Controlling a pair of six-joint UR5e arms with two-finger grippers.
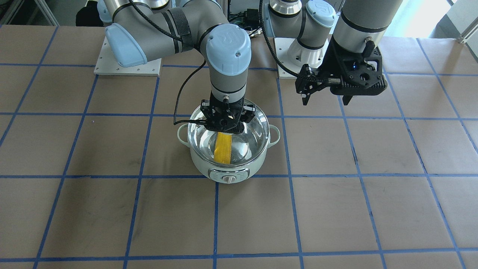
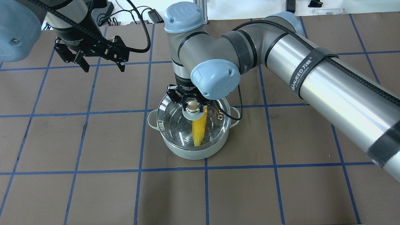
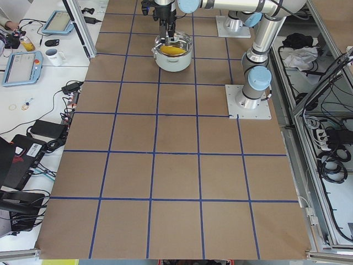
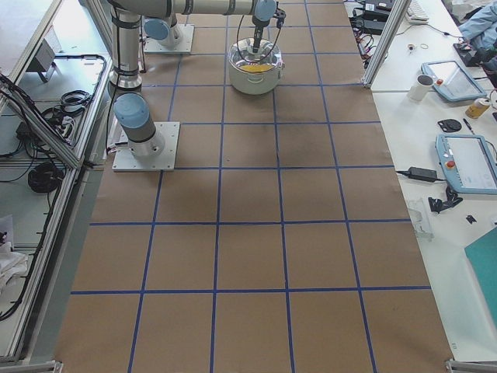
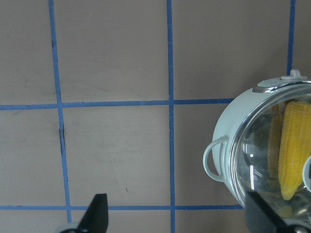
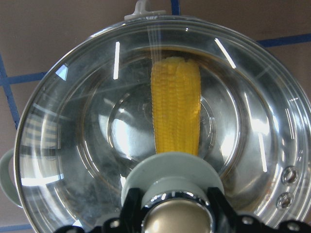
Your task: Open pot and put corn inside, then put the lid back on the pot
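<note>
The pale green pot (image 1: 227, 170) stands mid-table with the yellow corn (image 1: 223, 148) lying inside it, seen through the glass lid (image 2: 175, 122) that rests on its rim. My right gripper (image 2: 193, 106) points straight down over the lid's middle. In the right wrist view its fingers (image 6: 130, 216) press both sides of the beige-gold knob (image 6: 175, 221), shut on it, with the corn (image 6: 176, 111) below the glass. My left gripper (image 2: 103, 69) hovers open and empty above the table, well off to the pot's side. Its wrist view catches the pot (image 5: 223, 126) at the right edge.
Brown table covering with a blue tape grid (image 2: 140, 170) surrounds the pot on all sides. The arms' base plates (image 1: 127, 67) sit at the robot's edge. Side benches hold tablets and cables (image 3: 22, 61), off the work surface.
</note>
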